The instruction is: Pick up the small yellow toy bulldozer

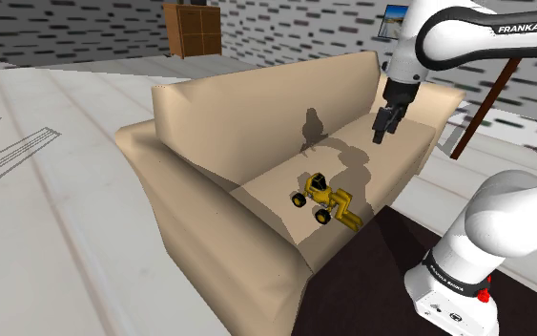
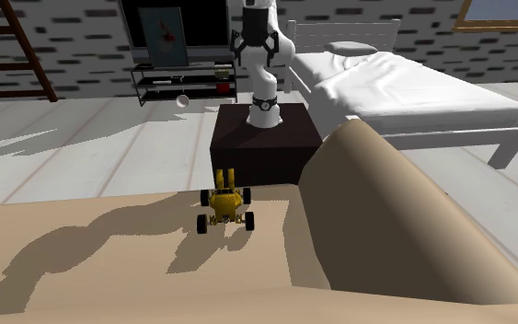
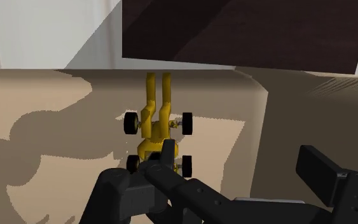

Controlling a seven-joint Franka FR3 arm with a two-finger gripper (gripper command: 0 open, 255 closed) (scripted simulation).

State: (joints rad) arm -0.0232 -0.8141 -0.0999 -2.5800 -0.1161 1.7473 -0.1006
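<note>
The small yellow toy bulldozer [image 1: 325, 200] with black wheels stands upright on the beige sofa's seat [image 1: 266, 186], close to the seat's front edge. Its blade arms point toward the dark stand [image 2: 266, 138]. My black gripper [image 1: 386, 122] hangs in the air well above the seat, up and to the shoulder view's right of the toy, touching nothing. In the wrist view the bulldozer [image 3: 157, 127] lies ahead of the gripper [image 3: 238, 154], nearer one finger, and the fingers stand apart and open. From across the sofa the toy [image 2: 225, 204] faces the arm and the gripper [image 2: 255, 41].
The sofa's backrest [image 1: 257, 105] and armrest [image 2: 385, 212] rise beside the toy. A white bed [image 2: 404, 87] stands at the second exterior view's right, a low shelf [image 2: 183, 78] behind the arm. A brown cabinet [image 1: 192, 29] stands by the far wall.
</note>
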